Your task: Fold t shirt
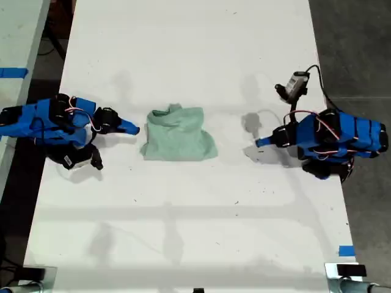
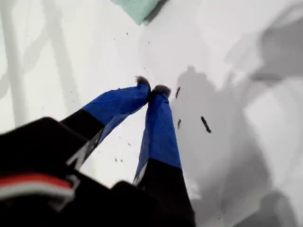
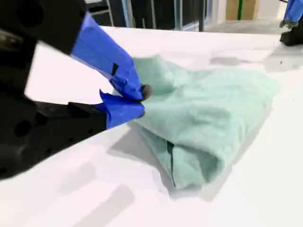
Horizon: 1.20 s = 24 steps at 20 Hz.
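The t shirt is a pale mint-green folded bundle lying mid-table; it also shows in the second wrist view, and one corner of it in the first wrist view. My second gripper, at the exterior view's left, is shut with its blue tips just beside the shirt's edge, no fabric seen between them. My first gripper, at the exterior view's right, is shut on nothing and hovers over bare table a short way from the shirt.
A small grey camera with a black cable sits behind the arm at the exterior view's right. The white table has edges running beneath both arms. Blue tape marks its near corner at the exterior view's right.
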### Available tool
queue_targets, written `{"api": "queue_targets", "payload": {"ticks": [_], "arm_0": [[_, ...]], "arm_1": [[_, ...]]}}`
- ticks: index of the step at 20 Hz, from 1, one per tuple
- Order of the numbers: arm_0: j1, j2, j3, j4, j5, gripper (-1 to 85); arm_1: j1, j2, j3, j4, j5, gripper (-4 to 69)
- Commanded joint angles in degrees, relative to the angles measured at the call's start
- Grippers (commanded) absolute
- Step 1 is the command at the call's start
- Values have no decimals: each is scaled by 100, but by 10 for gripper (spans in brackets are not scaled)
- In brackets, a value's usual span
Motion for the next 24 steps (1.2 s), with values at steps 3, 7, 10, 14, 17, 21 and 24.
{"api": "queue_targets", "payload": {"ticks": [3, 7, 10, 14, 17, 21, 24], "arm_0": [[-694, 580, 668, 158, 316, -2], [-747, 580, 668, 422, -123, -2], [-782, 580, 668, 457, -123, -2], [-782, 580, 668, 475, -132, -2], [-800, 580, 668, 483, -132, -2], [-800, 580, 668, 492, -132, -2], [-800, 580, 668, 492, -132, -2]], "arm_1": [[738, 510, 1310, 193, 255, 29], [580, 501, 1310, 193, 378, 40], [527, 501, 1310, 193, 431, 37], [492, 501, 1310, 193, 457, 30], [492, 501, 1310, 193, 475, 29], [492, 501, 1310, 193, 475, 29], [492, 501, 1310, 193, 475, 29]]}}
